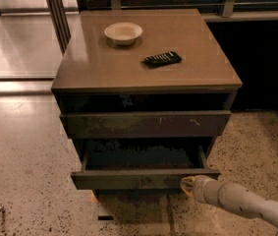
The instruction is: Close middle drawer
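Observation:
The middle drawer (138, 179) is a wide, shallow dark-brown drawer with a plain front. It stands pulled out of the cabinet (99, 77), and its dark inside shows. My gripper (187, 185) is at the right end of the drawer's front, low down and touching or almost touching it. My pale arm (249, 204) reaches in from the lower right corner.
Above the open drawer is a front with small white scratches (146, 124). A white bowl (123, 33) and a black remote (162, 58) lie on the cabinet top. Speckled floor (30, 181) surrounds the cabinet. A metal post (56, 11) stands at the back left.

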